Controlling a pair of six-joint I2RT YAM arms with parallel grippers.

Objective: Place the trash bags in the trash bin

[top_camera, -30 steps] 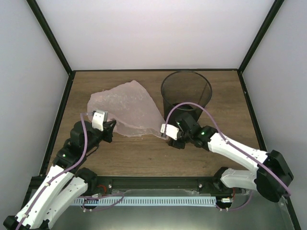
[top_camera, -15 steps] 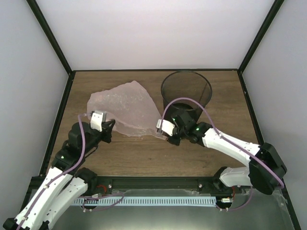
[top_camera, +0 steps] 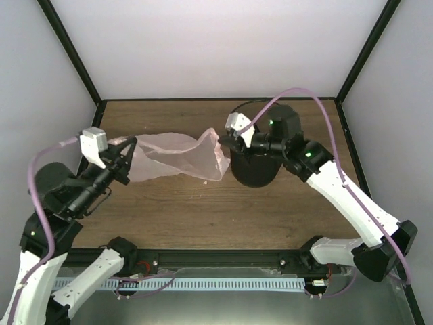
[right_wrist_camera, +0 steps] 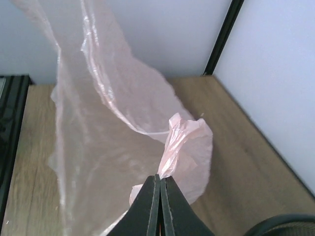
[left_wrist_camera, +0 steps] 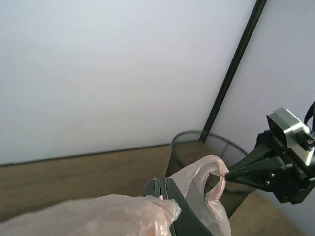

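The pale-pink plastic carrier bag (top_camera: 177,156) hangs stretched between the two arms above the wooden surface (top_camera: 203,217). It is to the left of the black mesh trash bin (top_camera: 256,172), which stands upright right of centre toward the back of the surface. The left gripper (top_camera: 127,154) holds the bag's left end; in the left wrist view its fingers (left_wrist_camera: 153,189) are pressed together with crinkled film bunched between them. The right gripper (top_camera: 223,141) holds the bag's right end just beside the bin's left rim. In the right wrist view its fingers are closed flat against each other on a gathered fold of the film. The bag sags in the middle between the two grips; whether its lower edge touches the surface I cannot tell. The right arm (top_camera: 318,166) reaches across the bin's mouth and hides much of the rim in the top view. The whole bag is outside the bin.
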